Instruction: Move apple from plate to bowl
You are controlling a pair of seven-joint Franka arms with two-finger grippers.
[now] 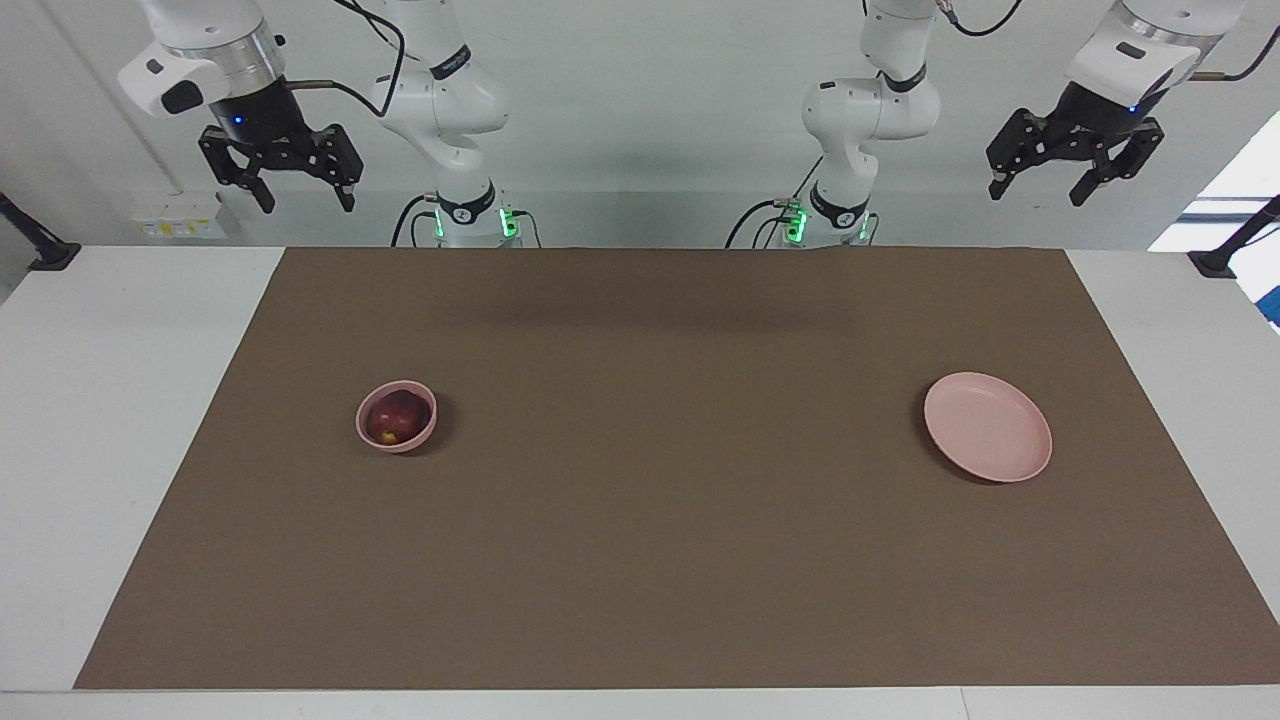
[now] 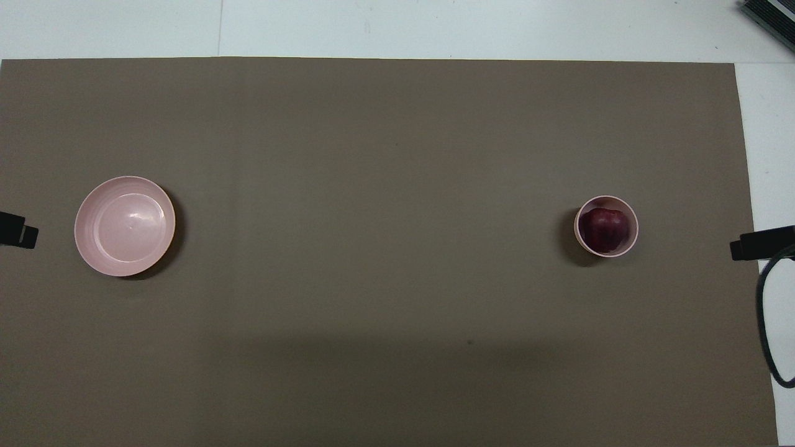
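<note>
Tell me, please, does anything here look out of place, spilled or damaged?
Nothing stands out. The apple sits inside the bowl, and the plate lies flat and bare toward the left arm's end of the brown mat. Both the left gripper and the right gripper hang raised with open jaws, holding nothing.

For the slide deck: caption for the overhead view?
Apple sits in the bowl; plate empty.
</note>
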